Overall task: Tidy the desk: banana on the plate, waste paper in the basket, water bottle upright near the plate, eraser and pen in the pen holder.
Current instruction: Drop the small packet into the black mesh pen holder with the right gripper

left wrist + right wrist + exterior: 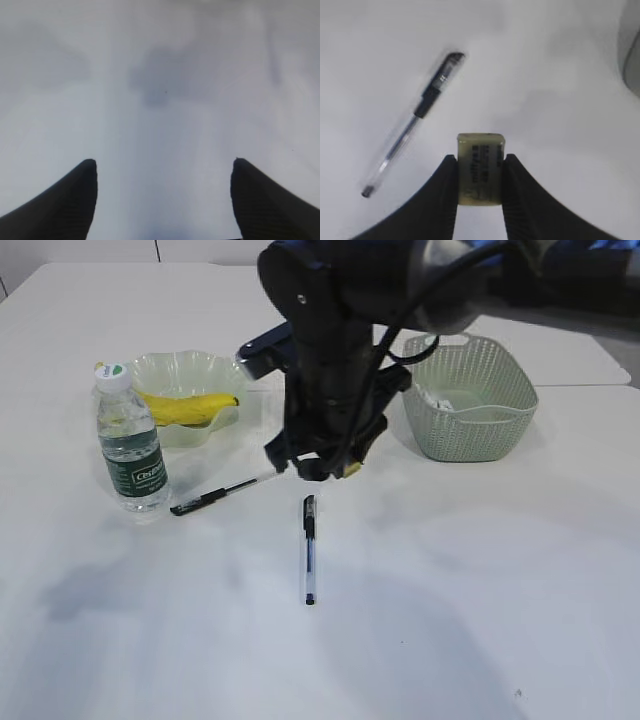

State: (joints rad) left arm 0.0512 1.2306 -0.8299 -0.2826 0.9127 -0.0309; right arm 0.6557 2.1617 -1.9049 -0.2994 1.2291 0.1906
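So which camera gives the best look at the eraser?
The right wrist view: the eraser fills the middle, clamped in the right pincer, printing visible. The exterior view shows only a yellowish sliver under the arm. The left wrist view shows none of it.

A big black arm reaches in from the far right, and its gripper (pixel 322 466) hangs low over the middle of the desk (pixel 480 580), something small and yellowish at its tip. Just near of it lies a pen (pixel 309 548), pointing near to far. Another pen (pixel 222 493) lies slanted to its left. The water bottle (pixel 130 440) stands upright on the left, close to the plate (pixel 190 370) holding the banana (pixel 185 407). The basket (pixel 470 400) sits on the right, something white inside.
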